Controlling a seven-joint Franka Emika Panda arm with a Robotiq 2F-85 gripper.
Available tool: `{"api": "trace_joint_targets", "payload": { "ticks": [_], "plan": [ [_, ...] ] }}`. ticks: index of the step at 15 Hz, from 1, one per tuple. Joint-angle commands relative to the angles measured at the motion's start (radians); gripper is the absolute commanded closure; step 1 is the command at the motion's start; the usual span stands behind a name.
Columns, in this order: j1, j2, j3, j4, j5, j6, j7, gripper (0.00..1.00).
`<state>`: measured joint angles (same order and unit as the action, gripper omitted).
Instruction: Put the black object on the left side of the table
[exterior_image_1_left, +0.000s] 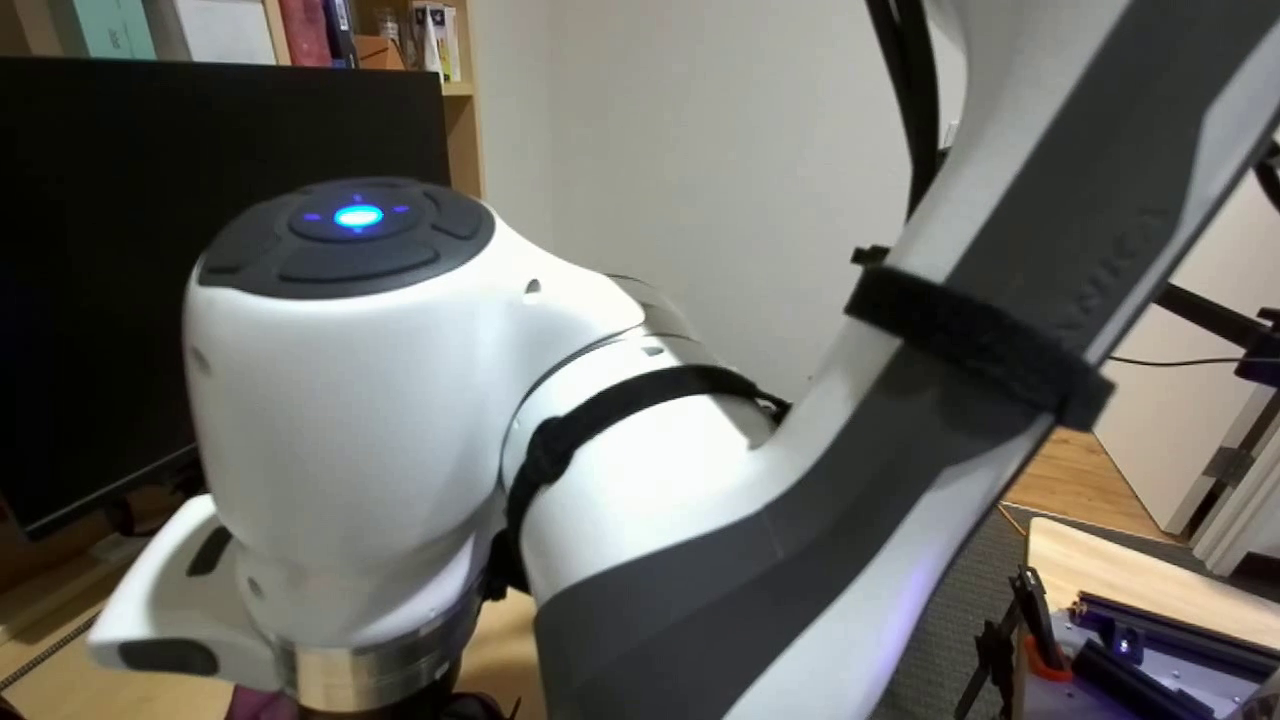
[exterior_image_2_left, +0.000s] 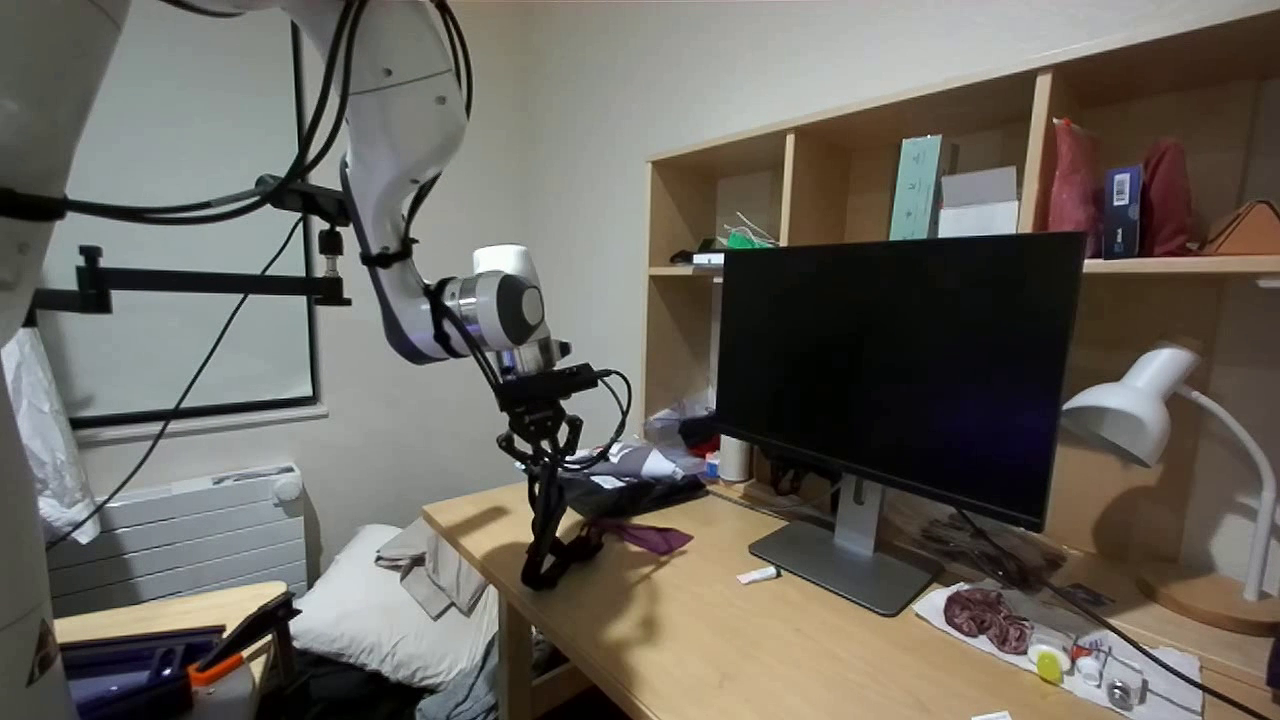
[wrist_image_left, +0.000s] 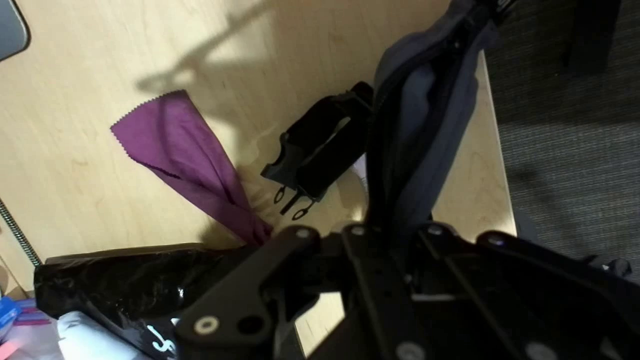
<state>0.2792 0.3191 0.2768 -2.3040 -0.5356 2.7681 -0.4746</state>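
One black object (wrist_image_left: 400, 125) in one gripper (exterior_image_2_left: 545, 462), one table (exterior_image_2_left: 700, 640) beneath

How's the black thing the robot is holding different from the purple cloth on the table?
Colour: the black object is black and dark grey; the purple cloth is purple.
Place: the black object is held by the end effector; the purple cloth lies on the table.
Details: the black object has a strap with an open buckle; the purple cloth has a zigzag edge.
Both look soft and bendy.
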Motion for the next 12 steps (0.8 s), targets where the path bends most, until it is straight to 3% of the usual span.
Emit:
{"api": "trace_joint_targets", "payload": {
  "ticks": [1, 5, 9, 12],
  "plan": [
    [0.004, -0.002, -0.004, 0.000, 0.007, -0.001, -0.006, 0.93],
    [0.011, 0.005, -0.014, 0.005, 0.000, 0.004, 0.016, 0.93],
    [-0.019, 0.088, 0.036, 0.012, 0.003, -0.020, -0.176, 0.93],
    [-0.003, 0.149, 0.039, 0.024, -0.029, -0.025, -0.279, 0.93]
  ]
}}
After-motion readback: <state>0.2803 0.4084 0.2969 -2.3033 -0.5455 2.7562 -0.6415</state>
